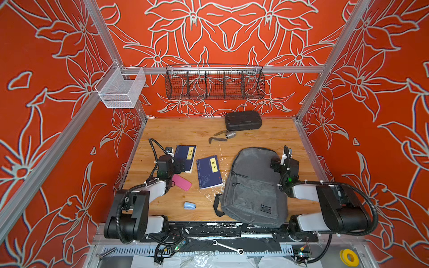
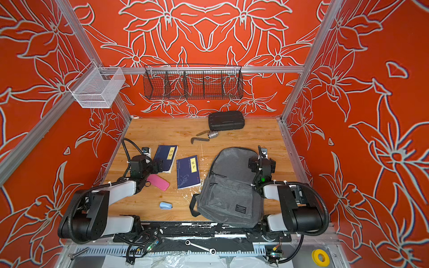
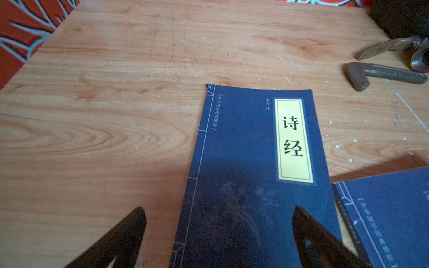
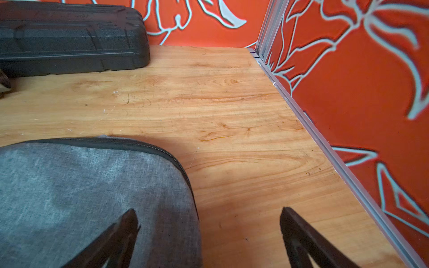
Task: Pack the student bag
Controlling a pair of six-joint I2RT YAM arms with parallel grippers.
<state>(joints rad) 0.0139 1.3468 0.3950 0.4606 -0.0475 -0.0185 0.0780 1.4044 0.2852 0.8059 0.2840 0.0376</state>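
- The student bag (image 1: 253, 185) lies flat on the right of the table (image 1: 181, 130), and its zipper (image 4: 148, 146) looks closed. I judge packing hasn't begun.
- My left gripper (image 3: 219, 211) hangs spread wide and empty over a blue book (image 3: 250, 150).
- My right gripper (image 4: 209, 212), also wide and empty, straddles the bag's edge.
- Next I must find the zipper pull and open the bag.

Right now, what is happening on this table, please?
A two-armed robot is set to pack the grey backpack, which lies flat on the table and looks zipped shut. The left gripper, open, hovers over a blue book; the right gripper, open, hangs over the backpack's edge. A second blue book and a pink case lie loose nearby. Nothing is held yet.
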